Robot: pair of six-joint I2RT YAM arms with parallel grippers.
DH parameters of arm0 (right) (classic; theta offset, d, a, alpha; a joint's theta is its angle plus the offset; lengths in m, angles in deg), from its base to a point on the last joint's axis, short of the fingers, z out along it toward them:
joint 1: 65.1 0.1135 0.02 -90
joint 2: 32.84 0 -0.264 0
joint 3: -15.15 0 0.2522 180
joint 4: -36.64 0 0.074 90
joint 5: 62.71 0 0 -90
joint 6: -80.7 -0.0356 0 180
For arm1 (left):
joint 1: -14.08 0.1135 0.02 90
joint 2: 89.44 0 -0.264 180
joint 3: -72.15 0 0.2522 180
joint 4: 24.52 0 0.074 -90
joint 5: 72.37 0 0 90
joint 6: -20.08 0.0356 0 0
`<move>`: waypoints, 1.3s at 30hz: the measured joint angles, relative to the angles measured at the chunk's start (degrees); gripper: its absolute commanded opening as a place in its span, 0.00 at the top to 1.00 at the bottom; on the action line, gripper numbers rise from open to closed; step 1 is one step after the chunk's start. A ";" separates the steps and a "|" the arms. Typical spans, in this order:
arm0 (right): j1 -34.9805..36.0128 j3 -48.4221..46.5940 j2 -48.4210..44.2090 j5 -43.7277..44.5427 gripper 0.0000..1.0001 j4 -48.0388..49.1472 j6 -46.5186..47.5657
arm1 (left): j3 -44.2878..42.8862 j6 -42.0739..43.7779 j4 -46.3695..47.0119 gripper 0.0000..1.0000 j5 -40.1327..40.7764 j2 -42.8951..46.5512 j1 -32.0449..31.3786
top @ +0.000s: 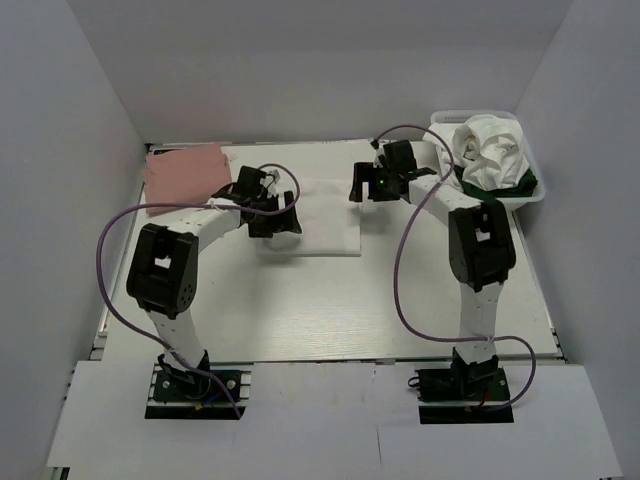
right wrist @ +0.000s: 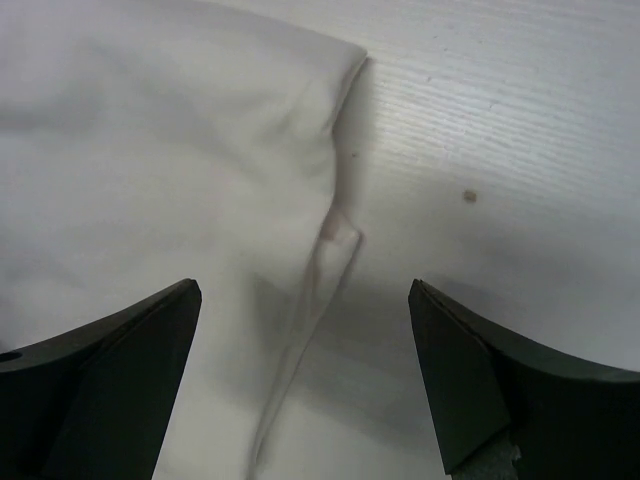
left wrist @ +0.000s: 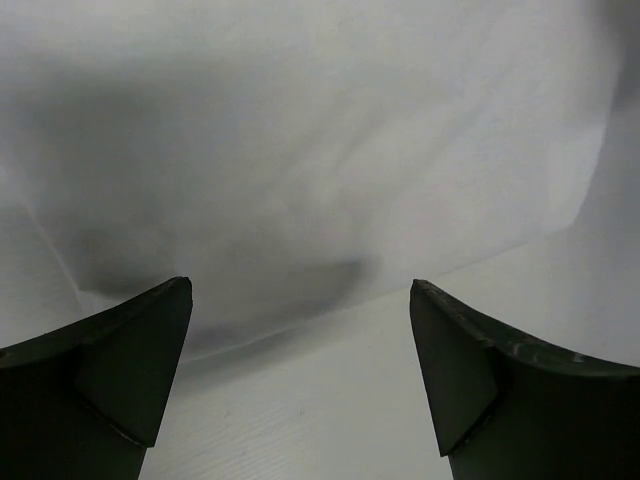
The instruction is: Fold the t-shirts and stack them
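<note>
Left fingers point(top: 275, 222) and right fingers point(top: 360, 186) stand wide and empty at opposite side edges of the folded white t-shirt point(top: 325, 215), which lies mid-desk point(top: 300, 320) toward the far edge. Pinching only its top layer would likely pull the fold open. A salmon-pink t-shirt point(top: 185, 175) lies at the far left corner and a basket point(top: 533, 165) of crumpled tees point(top: 488, 150) at the far right, neither blocking.

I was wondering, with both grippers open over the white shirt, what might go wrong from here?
The right gripper straddles the layered edge of the white shirt; closing there might catch only the top layer and pull the fold open. The left gripper sits over smooth, flat cloth near another edge, so it may bunch the cloth rather than grip it.
</note>
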 measured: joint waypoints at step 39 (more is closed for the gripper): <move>4.28 36.41 -41.44 -8.55 0.10 2.69 7.04 | -30.71 6.73 -9.14 0.00 11.19 -16.46 3.45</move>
